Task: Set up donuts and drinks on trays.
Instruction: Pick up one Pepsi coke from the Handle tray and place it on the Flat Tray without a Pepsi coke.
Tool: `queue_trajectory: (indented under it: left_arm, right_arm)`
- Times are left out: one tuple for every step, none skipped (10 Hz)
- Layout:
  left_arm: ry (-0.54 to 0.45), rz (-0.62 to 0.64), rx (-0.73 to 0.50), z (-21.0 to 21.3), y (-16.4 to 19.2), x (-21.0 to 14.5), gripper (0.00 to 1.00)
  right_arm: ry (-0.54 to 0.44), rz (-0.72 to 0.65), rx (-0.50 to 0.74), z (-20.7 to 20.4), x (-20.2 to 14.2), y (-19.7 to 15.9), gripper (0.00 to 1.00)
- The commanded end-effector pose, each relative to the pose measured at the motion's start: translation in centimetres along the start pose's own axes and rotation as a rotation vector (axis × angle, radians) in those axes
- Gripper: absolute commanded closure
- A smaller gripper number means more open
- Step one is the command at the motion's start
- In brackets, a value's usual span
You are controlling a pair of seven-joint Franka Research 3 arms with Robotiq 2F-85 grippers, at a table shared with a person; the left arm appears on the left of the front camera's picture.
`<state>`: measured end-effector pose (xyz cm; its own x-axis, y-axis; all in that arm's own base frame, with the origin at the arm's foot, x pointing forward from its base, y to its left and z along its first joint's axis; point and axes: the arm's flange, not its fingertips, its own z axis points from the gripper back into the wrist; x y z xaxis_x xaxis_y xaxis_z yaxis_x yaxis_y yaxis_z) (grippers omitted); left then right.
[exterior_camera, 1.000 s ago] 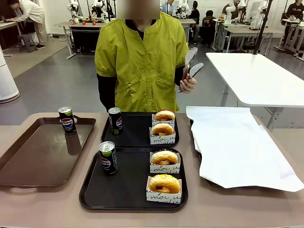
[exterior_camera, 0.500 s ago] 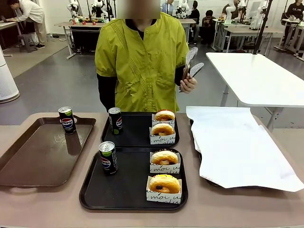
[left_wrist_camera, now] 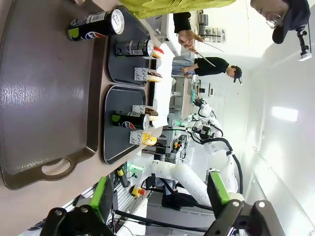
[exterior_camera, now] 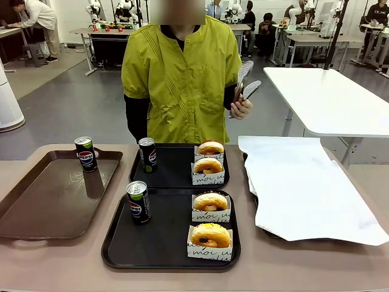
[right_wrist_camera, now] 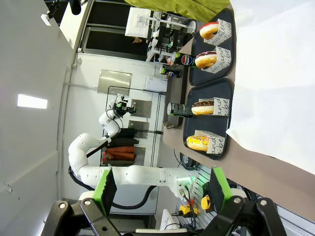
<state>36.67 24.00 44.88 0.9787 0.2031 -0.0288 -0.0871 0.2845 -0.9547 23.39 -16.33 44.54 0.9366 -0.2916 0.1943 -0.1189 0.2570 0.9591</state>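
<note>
Two black trays lie mid-table. The near tray [exterior_camera: 164, 238] carries a Pepsi can [exterior_camera: 138, 202] and two donuts [exterior_camera: 211, 202] [exterior_camera: 210, 236] in white paper holders. On the far tray [exterior_camera: 176, 171] stand another can [exterior_camera: 147, 154] and two more donuts [exterior_camera: 211, 148] [exterior_camera: 208, 165]. A third can [exterior_camera: 86, 153] stands on the brown tray [exterior_camera: 48, 201]. My left gripper [left_wrist_camera: 160, 196] hangs open and high, off the brown tray's [left_wrist_camera: 44, 98] handle end. My right gripper [right_wrist_camera: 162, 189] is open too, up in the air off the table's near edge, with nothing between its fingers.
A tray lined with white paper [exterior_camera: 304, 188] fills the table's right side. The person in a yellow-green top stands at the far edge, holding metal tongs [exterior_camera: 245, 82] upright in one hand. A white table [exterior_camera: 328, 97] stands behind at the right.
</note>
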Motion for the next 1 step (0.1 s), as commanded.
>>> queue_trajectory:
  left_arm:
    - [-0.005,-0.002,-0.008,0.15,-0.04,-0.05,0.00]
  right_arm:
    - [-0.007,0.018,0.009,-0.18,0.02,-0.02,0.00]
